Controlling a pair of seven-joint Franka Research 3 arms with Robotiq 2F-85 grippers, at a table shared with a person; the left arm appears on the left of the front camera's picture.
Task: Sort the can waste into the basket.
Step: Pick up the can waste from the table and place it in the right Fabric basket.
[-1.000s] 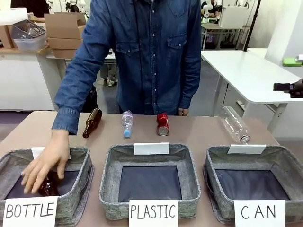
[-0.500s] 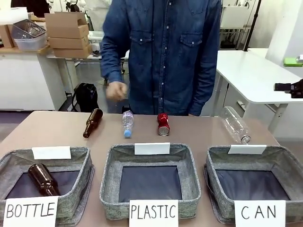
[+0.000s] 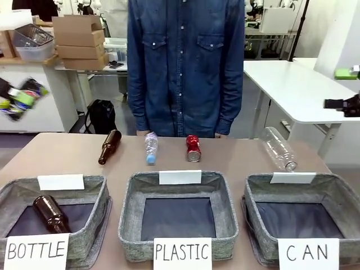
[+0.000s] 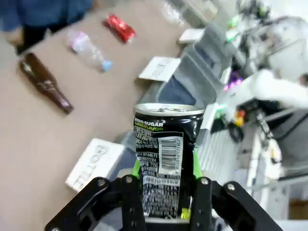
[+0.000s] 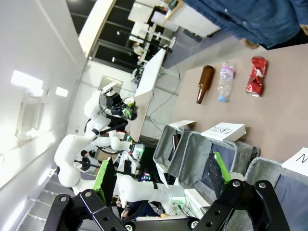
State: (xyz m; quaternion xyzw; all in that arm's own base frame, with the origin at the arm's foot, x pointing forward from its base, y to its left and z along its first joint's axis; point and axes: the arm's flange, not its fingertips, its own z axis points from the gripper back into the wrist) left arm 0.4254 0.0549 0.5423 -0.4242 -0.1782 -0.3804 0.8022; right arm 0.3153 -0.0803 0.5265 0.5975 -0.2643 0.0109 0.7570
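Black can (image 4: 168, 130): clamped between the green pads of L gripper (image 4: 165, 168), lying across the fingers, top end toward the wrist camera. In the front view can + claw are a blurred smear (image 3: 19, 97), up in the air beyond the table's (image 3: 236, 160) left edge, well above the BOTTLE basket (image 3: 98, 197). That smear wasn't there half a sec ago, so the L arm has just swung in with it.

Red can (image 3: 193, 148): dented, lying by the far edge, about mid, same spot as before, nobody on it.

CAN basket (image 3: 254, 209): near right corner, just dark lining inside, no can yet.

R gripper (image 5: 161, 178): jaws wide apart, nothing between them, held high over the baskets.

Person (image 3: 185, 67): a sec ago had a hand down in the BOTTLE basket. Now stands straight behind the far edge, arms down. Brown bottle (image 3: 50, 214) is left lying in that basket.

Other brown bottle (image 3: 109, 146) and small plastic bottle (image 3: 151, 147) sit by the far edge, left of the red can. Big clear bottle (image 3: 279, 148) is toward the far right. PLASTIC basket (image 3: 129, 208) is at near-edge mid.

Meaning: 1 of 2 cans is in hand but on the wrong side. It must cross the table to the near right corner, over two other baskets, and an early release would put it in the wrong bin. Person's hands are now out of the path. Red can prob. next.
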